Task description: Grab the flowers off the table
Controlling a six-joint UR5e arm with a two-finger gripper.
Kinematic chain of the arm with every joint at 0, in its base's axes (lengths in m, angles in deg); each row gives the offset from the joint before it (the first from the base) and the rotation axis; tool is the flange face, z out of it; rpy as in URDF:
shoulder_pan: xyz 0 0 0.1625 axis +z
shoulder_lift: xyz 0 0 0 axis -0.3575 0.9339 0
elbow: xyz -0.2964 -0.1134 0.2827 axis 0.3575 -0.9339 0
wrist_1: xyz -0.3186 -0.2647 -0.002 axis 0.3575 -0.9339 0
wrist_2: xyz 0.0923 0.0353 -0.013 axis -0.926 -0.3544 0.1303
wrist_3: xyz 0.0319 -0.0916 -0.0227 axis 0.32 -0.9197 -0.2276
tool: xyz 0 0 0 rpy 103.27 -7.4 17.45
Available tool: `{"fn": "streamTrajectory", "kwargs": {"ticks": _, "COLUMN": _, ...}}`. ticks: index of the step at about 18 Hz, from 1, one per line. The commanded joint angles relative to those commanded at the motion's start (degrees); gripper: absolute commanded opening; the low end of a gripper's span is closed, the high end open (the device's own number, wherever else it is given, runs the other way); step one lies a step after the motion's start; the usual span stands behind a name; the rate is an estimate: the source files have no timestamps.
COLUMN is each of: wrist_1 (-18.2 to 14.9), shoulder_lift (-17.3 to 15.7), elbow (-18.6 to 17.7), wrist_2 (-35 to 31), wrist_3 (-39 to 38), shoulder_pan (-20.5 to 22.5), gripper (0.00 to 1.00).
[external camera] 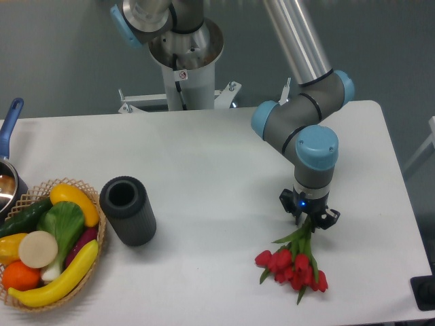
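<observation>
A small bunch of red tulips (293,267) with green stems and leaves lies near the front right of the white table (217,170). The red buds point toward the front edge, and the stems run up into my gripper (309,224). The gripper points straight down over the stem ends, and its dark fingers sit around the stems. The fingertips are partly hidden by the leaves. I cannot tell whether the bunch rests on the table or is lifted a little.
A dark grey ribbed cylinder vase (127,210) lies left of centre. A wicker basket (100,234) of plastic fruit and vegetables stands at the front left. A pot with a blue handle (9,122) is at the left edge. The robot base (183,61) stands behind the table.
</observation>
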Motion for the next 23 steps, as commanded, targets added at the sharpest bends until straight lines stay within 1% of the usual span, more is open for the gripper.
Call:
{"fn": "streamTrajectory", "kwargs": {"ticks": 2, "wrist_1": 0.0, "shoulder_lift": -2.1, "elbow": -0.4, "wrist_2": 0.1, "wrist_3": -4.1, "shoulder_pan": -0.1, "gripper": 0.03}}
{"fn": "streamTrajectory", "kwargs": {"ticks": 3, "wrist_1": -0.1, "shoulder_lift": -2.6, "elbow": -0.4, "wrist_2": -0.1, "wrist_3": -5.4, "shoulder_pan": -0.1, "gripper": 0.02}}
{"fn": "streamTrajectory", "kwargs": {"ticks": 6, "wrist_1": -0.4, "shoulder_lift": -4.5, "elbow": -0.3, "wrist_2": -0.6, "wrist_3": -5.7, "shoulder_pan": -0.1, "gripper": 0.03}}
{"fn": "streamTrajectory", "kwargs": {"ticks": 9, "wrist_1": -0.8, "shoulder_lift": -6.5, "elbow": 0.1, "wrist_2": -0.7, "wrist_3": -5.7, "shoulder_pan": 0.8, "gripper": 0.08}}
{"fn": "streamTrajectory", "kwargs": {"ticks": 12, "wrist_1": -1.9, "shoulder_lift": -8.0, "elbow": 0.4, "wrist_2": -0.6, "wrist_3": -6.0, "shoulder_pan": 2.1, "gripper": 0.08}}
{"fn": "streamTrajectory", "kwargs": {"ticks": 13, "wrist_1": -2.9, "shoulder_lift": -8.3, "elbow": 1.0, "wrist_2": -0.4, "wrist_3": -6.0, "shoulder_pan": 2.5, "gripper": 0.08}}
{"fn": "streamTrajectory", "kwargs": {"ticks": 15, "wrist_1": -5.9, "shoulder_lift": -8.4, "elbow": 3.2, "wrist_2": -0.4, "wrist_3": -5.8, "shoulder_pan": 2.5, "gripper": 0.09}}
{"fn": "streamTrajectory", "kwargs": {"ticks": 17, "wrist_1": -8.9, "shoulder_lift": -8.4, "elbow": 5.9, "wrist_2": -0.5, "wrist_3": -5.8, "shoulder_pan": 2.3, "gripper": 0.09}}
{"fn": "streamTrajectory", "kwargs": {"ticks": 21, "wrist_1": -16.8, "shoulder_lift": -8.3, "elbow": 10.4, "wrist_2": -0.7, "wrist_3": -5.3, "shoulder_pan": 2.2, "gripper": 0.09}}
{"fn": "streamTrajectory", "kwargs": {"ticks": 22, "wrist_1": -17.9, "shoulder_lift": -8.4, "elbow": 11.0, "wrist_2": -0.7, "wrist_3": -5.3, "shoulder_pan": 2.3, "gripper": 0.09}}
{"fn": "streamTrajectory", "kwargs": {"ticks": 23, "wrist_1": -18.2, "shoulder_lift": -8.4, "elbow": 11.3, "wrist_2": -0.6, "wrist_3": -5.3, "shoulder_pan": 2.4, "gripper": 0.09}}
